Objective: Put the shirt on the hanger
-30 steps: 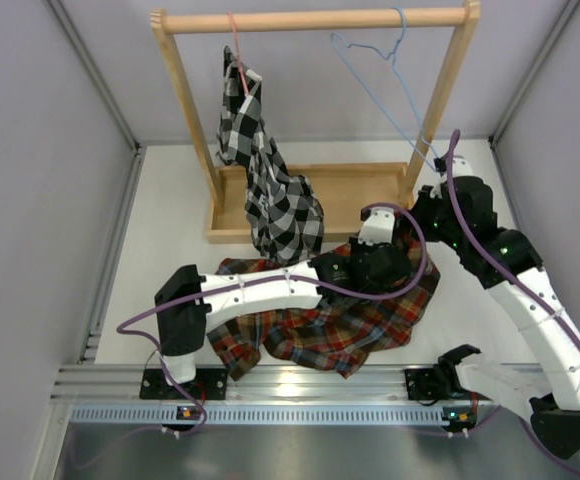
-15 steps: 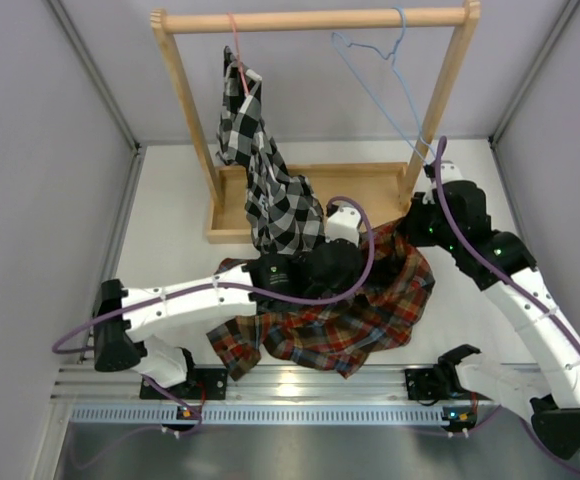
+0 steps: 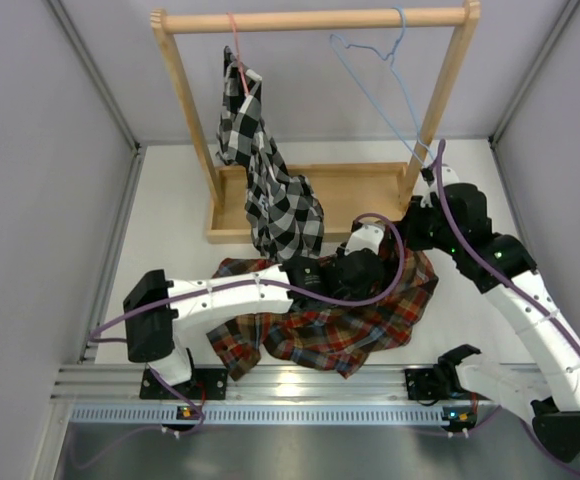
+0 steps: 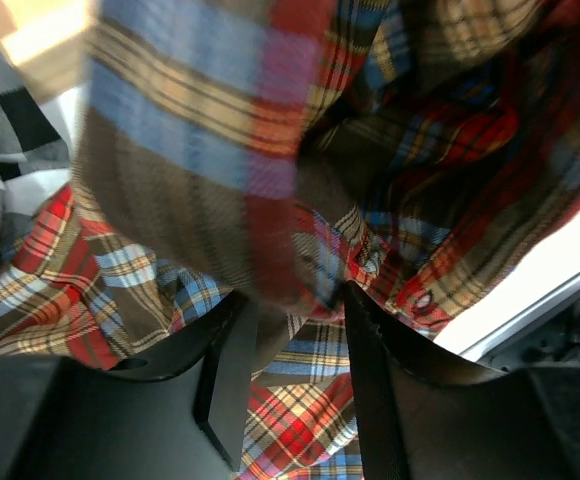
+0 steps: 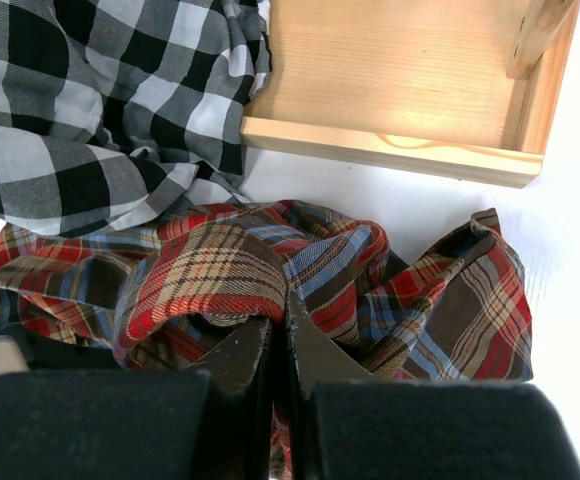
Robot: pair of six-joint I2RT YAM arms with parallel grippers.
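Shirt [image 3: 342,322], bunched on table [image 3: 170,225] at 6 o'clock from rack [image 3: 310,18]: pinching one fold tight in right gripper [image 5: 280,322], straddling another between left gripper's [image 4: 295,300] parted jaws. Probably needing a collar hold, spreading it wide before raising toward hanger [image 3: 390,95] at 1 o'clock.

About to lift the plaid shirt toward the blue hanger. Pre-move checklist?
1. Right fingers shut on a shirt fold: ok.
2. Left fingers gripping the shirt: not ok, jaws parted with loose cloth between them.
3. Hanger bare and hooked on the rail: ok.
4. Checked shirt clear of the plaid one: not ok, its hem touches it.
5. Collar located: cannot tell, shirt is bunched.
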